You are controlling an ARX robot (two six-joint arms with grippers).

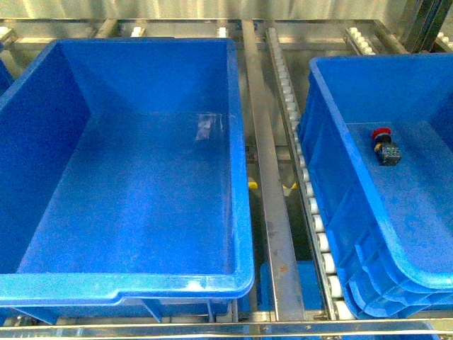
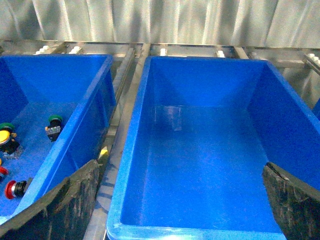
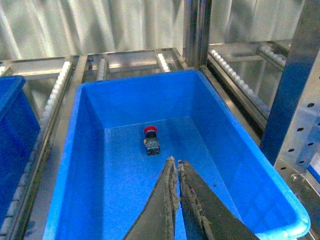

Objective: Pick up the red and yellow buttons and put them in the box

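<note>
One red button on the floor of the right box, toward its back wall. In the left box, a second red button on its side, a yellow button and a green button. Between those two, the middle box. Above it, the left gripper, fingers wide apart. Above the right box, the right gripper, fingers pressed together on nothing, near the red button.
</note>
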